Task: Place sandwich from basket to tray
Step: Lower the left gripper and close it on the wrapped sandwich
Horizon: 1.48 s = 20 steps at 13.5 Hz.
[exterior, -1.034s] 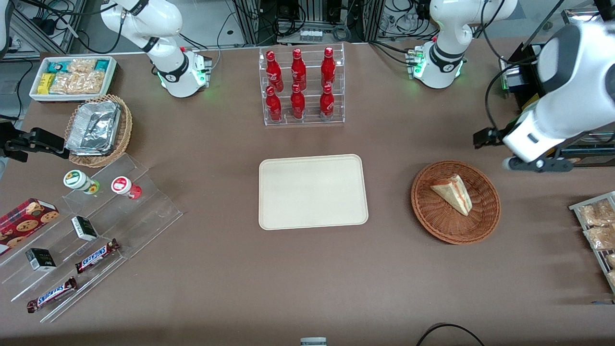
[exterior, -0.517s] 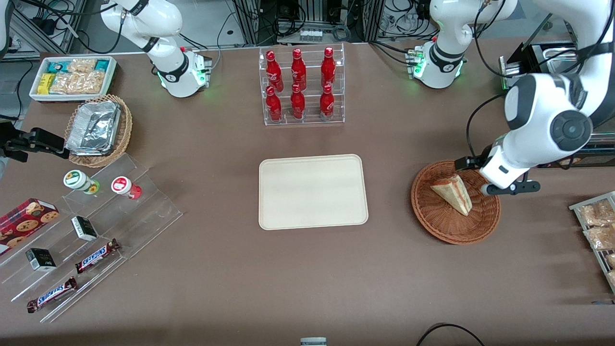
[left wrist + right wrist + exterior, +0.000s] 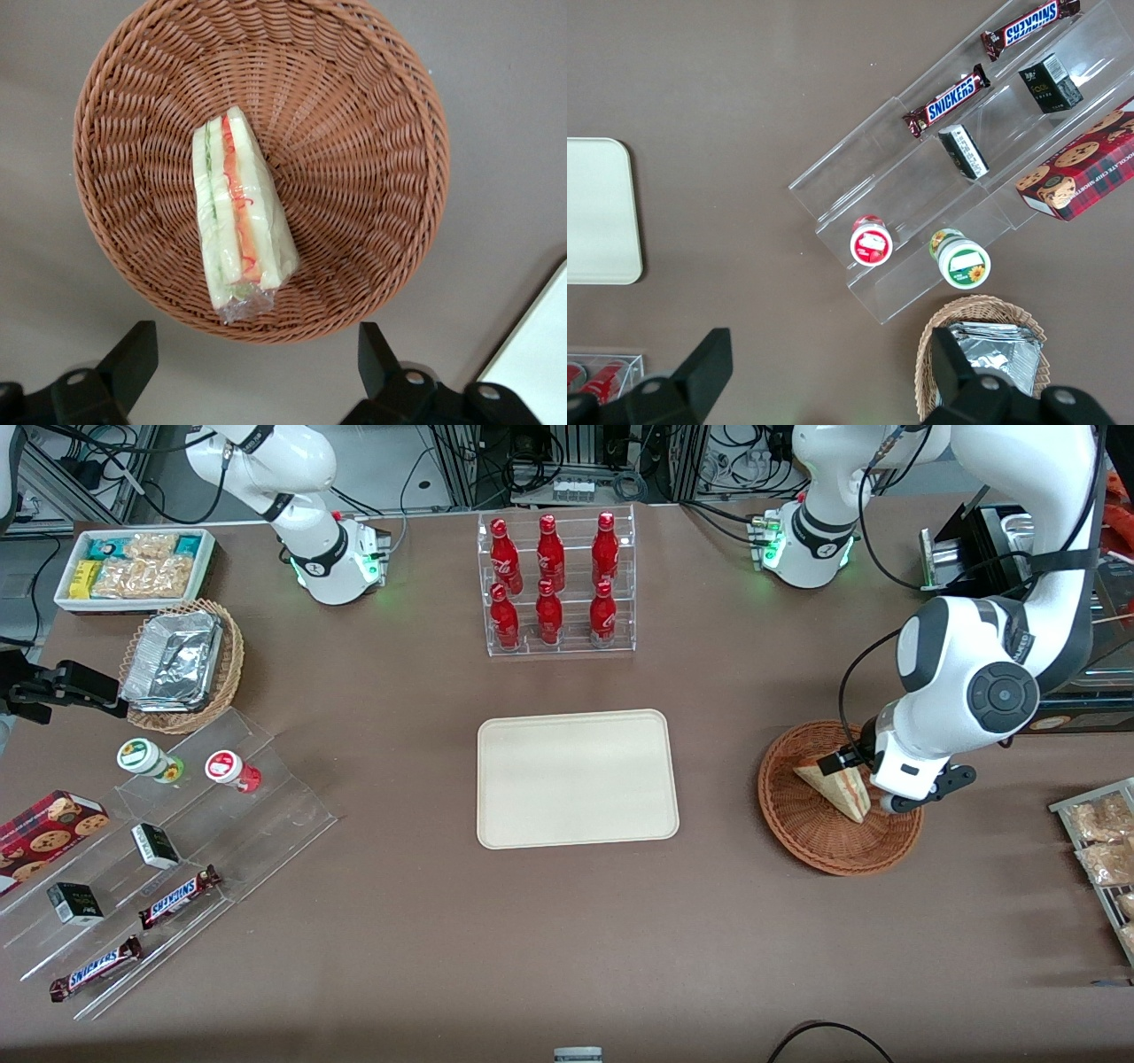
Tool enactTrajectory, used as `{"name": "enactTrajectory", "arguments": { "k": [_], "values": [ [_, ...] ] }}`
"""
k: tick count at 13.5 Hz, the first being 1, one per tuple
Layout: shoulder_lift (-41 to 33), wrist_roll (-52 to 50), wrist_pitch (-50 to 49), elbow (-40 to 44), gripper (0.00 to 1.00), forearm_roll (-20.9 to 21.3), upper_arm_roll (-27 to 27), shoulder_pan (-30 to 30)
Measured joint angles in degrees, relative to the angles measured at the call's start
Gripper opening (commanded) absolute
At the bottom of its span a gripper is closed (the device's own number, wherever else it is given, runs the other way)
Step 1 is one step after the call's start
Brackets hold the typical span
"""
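With its 2 fingers spread wide and holding nothing, the gripper (image 3: 252, 372) hangs directly above the sandwich (image 3: 237, 221), which lies in the basket (image 3: 372, 106), the tray (image 3: 576, 778) lying well apart toward the parked arm's end.

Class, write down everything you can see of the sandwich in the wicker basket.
The sandwich is a triangular wedge of pale bread with red, orange and green filling, in clear wrap. It lies on its side in the reddish-brown woven basket, touching only the wicker. The open gripper hovers above it.
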Motion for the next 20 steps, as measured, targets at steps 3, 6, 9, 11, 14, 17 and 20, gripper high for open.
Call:
{"name": "enactTrajectory", "arguments": {
  "k": [3,6,9,11,14,17,20],
  "values": [
    [0.0,-4.2,2.0,-1.0,1.0,0.0,0.0,0.0],
    [0.0,-8.0,5.7,-3.6,1.0,0.0,0.1,0.0],
    [0.0,-10.3,8.5,-5.6,1.0,0.0,0.2,0.0],
    [0.0,-10.6,10.4,-7.0,1.0,0.0,0.3,0.1],
    [0.1,-10.8,12.7,-8.6,1.0,0.0,0.5,0.2],
    [1.1,-10.8,14.3,-9.6,1.0,0.0,0.6,0.3],
    [2.6,-10.8,17.3,-10.9,1.0,0.0,0.7,0.4]
  ]
}}
